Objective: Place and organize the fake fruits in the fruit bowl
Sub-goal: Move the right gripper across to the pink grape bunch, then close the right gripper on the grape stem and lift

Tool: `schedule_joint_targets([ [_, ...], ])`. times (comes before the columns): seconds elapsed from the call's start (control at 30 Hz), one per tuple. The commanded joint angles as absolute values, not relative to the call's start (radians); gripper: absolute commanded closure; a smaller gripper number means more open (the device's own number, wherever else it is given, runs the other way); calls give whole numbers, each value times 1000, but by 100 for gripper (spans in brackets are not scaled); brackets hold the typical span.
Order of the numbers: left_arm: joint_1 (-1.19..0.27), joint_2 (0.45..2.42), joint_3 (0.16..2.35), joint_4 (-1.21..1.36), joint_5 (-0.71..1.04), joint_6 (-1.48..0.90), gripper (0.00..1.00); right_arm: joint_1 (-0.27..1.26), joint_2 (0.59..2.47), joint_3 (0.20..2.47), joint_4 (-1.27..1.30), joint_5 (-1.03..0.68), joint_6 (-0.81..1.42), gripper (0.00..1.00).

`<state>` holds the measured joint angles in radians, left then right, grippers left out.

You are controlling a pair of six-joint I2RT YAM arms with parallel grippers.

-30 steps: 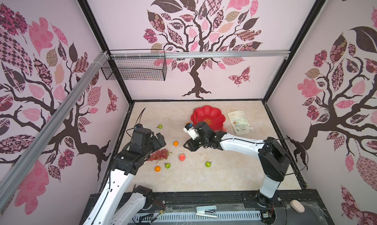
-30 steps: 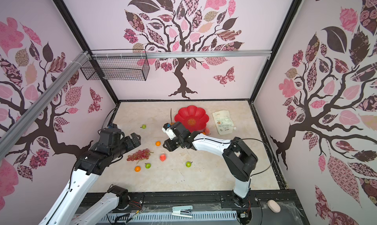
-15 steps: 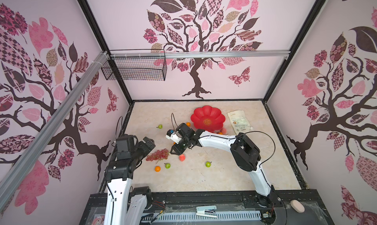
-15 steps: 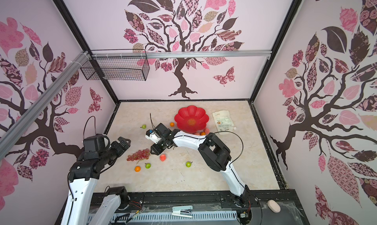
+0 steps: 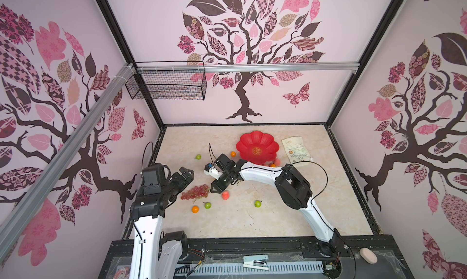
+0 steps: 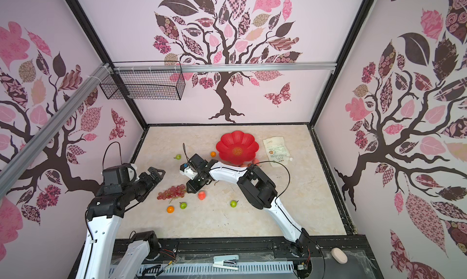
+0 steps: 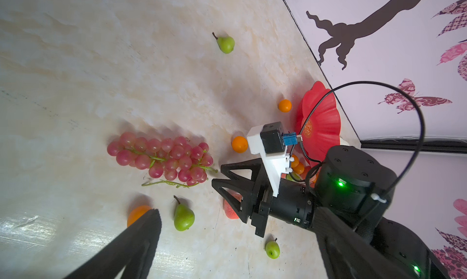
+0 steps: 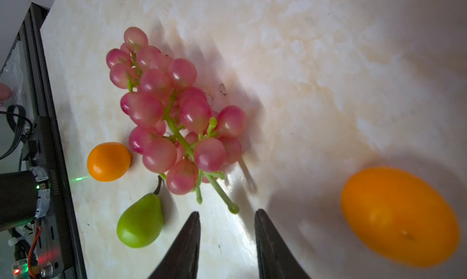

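Observation:
The red flower-shaped fruit bowl (image 5: 257,147) (image 6: 237,147) stands at the back with no fruit in it. The fake fruits lie on the marble floor. A red grape bunch (image 5: 194,192) (image 8: 171,113) lies at centre left. My right gripper (image 5: 214,187) (image 8: 227,212) is low beside the bunch's stem end, open a little, with nothing between its fingers. A peach (image 5: 225,195) lies just beside it. My left gripper (image 5: 187,173) hangs wide open on the far left of the grapes. An orange (image 5: 195,209) and a green pear (image 5: 207,205) lie in front of the bunch.
Another pear (image 5: 198,156), an orange (image 5: 233,154) and a green apple (image 5: 257,203) lie scattered. A peach (image 5: 277,161) and an orange (image 5: 272,165) sit against the bowl's near rim. A printed paper packet (image 5: 295,150) lies to the right of the bowl. A wire basket (image 5: 166,84) hangs on the wall.
My right gripper has swung from the bowl's near-left edge over to the stem end of the grapes, and its jaws have narrowed slightly. The left arm has pulled back and lowered, still open.

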<state>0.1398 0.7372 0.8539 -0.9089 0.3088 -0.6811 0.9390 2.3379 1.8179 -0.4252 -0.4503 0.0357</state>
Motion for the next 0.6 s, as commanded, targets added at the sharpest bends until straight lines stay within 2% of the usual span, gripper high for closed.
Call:
schedule_joint_targets([
  [0.0, 145, 741, 832, -882, 316, -672, 2, 938, 2393, 1868, -467, -469, 20, 62],
  [0.57, 145, 749, 818, -876, 305, -663, 2, 937, 2461, 1952, -496, -496, 29, 74],
])
